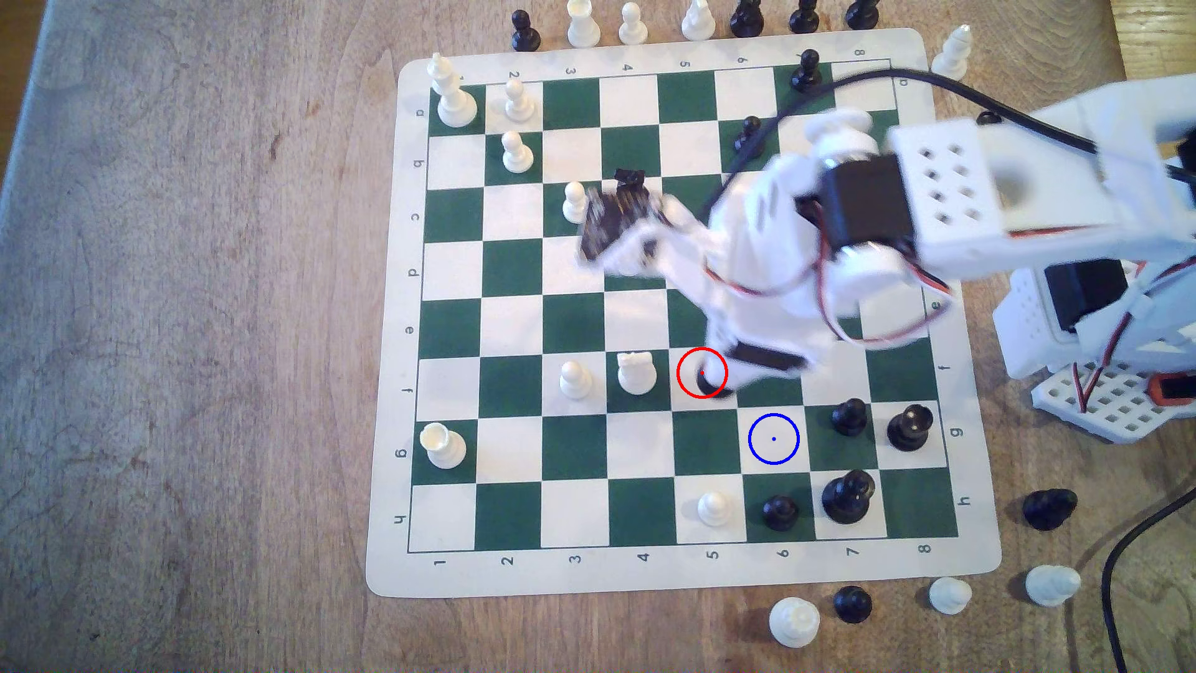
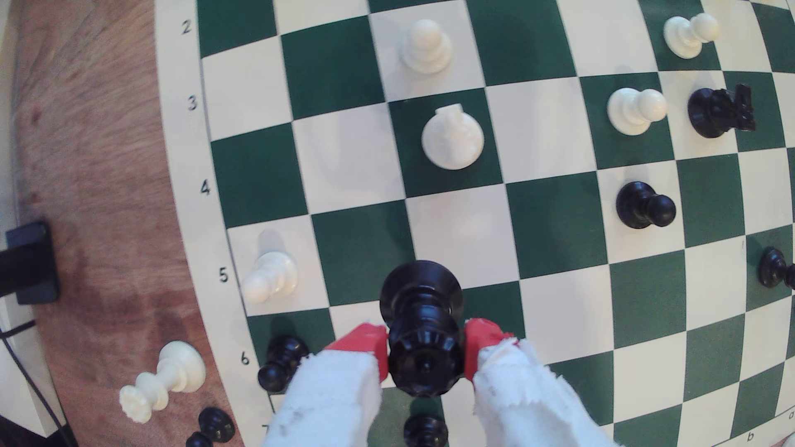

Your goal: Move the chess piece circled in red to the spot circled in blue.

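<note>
the hand (image 2: 426, 359) is clamping its red pads around the glossy black chess piece (image 2: 423, 339); carrying it to the blue-ringed cream square (image 1: 773, 439) is remaining.

A white knight (image 2: 452, 139) stood on a green square, just ahead of the gripper. A white pawn (image 2: 270, 277) stood off to one side. A black pawn (image 2: 644, 206) stood farther away.

Black piece (image 2: 423, 326) glossy, smooth plastic w/ highlights. Gripper (image 2: 426, 354): red plastic fingertips (image 2: 357, 344), white frayed cloth wrap further back. Board (image 1: 388, 323) matt, flat cream-and-green mat. Table (image 1: 194, 323) worn wood, grainy, stained. White pieces (image 2: 452, 142) satin plastic.
</note>
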Action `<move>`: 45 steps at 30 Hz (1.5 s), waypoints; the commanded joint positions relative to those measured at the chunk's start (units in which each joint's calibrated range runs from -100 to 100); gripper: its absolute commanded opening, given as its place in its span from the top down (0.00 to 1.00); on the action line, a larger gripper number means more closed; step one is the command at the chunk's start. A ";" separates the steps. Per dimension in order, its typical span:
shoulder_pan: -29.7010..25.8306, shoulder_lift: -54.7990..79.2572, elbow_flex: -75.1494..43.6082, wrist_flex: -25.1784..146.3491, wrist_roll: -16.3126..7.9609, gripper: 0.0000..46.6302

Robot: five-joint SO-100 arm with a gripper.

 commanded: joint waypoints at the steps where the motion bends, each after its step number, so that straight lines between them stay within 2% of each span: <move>1: -4.20 -9.58 0.03 1.75 -0.24 0.99; 5: -8.27 -13.66 6.20 1.67 -0.05 0.99; 12: -10.30 -14.42 16.98 -5.21 0.15 0.99; 22: -9.44 -10.09 18.53 -9.47 0.29 0.99; 27: -7.17 -6.95 18.89 -10.78 1.07 0.99; 45: -7.02 -5.51 20.52 -11.76 1.27 0.99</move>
